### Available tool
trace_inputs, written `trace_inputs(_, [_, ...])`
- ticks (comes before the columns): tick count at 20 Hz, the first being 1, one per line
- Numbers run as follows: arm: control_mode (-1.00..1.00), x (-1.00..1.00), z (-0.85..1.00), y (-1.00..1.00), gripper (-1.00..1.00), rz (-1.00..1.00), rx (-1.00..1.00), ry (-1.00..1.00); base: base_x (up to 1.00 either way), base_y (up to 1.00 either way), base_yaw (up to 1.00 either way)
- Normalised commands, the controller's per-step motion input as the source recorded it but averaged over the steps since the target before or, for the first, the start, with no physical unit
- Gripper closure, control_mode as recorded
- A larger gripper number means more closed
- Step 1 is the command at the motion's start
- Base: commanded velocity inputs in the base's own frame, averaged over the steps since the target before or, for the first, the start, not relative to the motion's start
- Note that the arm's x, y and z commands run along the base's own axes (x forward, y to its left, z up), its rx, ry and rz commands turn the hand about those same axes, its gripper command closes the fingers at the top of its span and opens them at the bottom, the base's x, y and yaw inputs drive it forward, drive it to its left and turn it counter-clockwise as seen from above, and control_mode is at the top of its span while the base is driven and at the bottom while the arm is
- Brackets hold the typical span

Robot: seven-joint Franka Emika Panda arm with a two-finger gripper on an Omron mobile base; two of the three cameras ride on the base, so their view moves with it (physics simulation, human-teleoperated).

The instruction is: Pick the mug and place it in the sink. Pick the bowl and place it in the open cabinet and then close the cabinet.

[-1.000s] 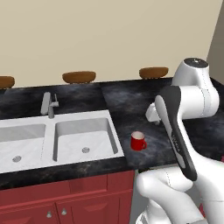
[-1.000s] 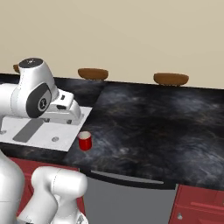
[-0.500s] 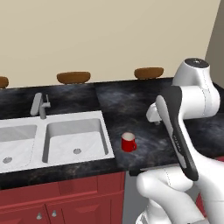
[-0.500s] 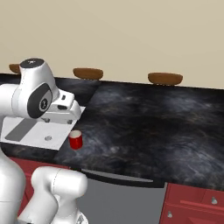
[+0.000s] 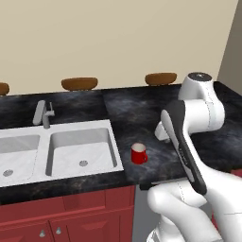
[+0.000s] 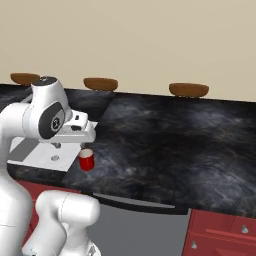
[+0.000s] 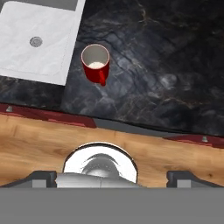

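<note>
The small red mug [image 5: 138,153] [image 6: 86,161] stands upright on the black counter, just right of the sink [image 5: 56,151]. In the hand view the mug [image 7: 96,63] is left of centre, its pale inside showing and its handle turned toward the counter's front edge. My gripper [image 6: 70,146] [image 7: 113,177] hovers above the counter near its front edge, open, with nothing between its fingers. It stands apart from the mug. The bowl and the open cabinet are out of view.
A grey faucet [image 5: 42,113] rises behind the sink. Three dark brown oval shapes [image 5: 79,83] [image 5: 160,78] [image 6: 188,89] line the back wall. Red drawer fronts [image 5: 61,222] run below the counter edge. Black counter [image 6: 180,145] stretches to the right.
The whole picture slid left in the first half second, so the base drove right. It has held still since. The arm has shifted a little and the jaws stay open.
</note>
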Motion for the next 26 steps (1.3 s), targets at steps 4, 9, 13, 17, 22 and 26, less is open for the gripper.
trace_inputs(4, [-1.00,0.72,-0.20,0.00,-1.00,0.05,0.02,0.02,0.00,0.00,0.00])
trace_inputs(9, [-1.00,0.64,-0.37,0.01,-1.00,0.04,0.01,0.01,0.00,0.00,0.00])
trace_inputs(13, [-1.00,0.54,-0.43,0.03,-1.00,0.05,0.00,0.10,0.00,0.00,0.00])
trace_inputs(17, [-1.00,0.28,-0.40,0.02,-1.00,0.06,0.00,0.11,0.00,0.00,0.00])
trace_inputs(22, [-1.00,0.04,-0.45,0.02,-1.00,0.08,0.01,0.08,0.00,0.00,0.00])
trace_inputs(26, [-1.00,0.02,-0.46,0.12,-1.00,0.03,0.00,0.10,0.00,0.00,0.00])
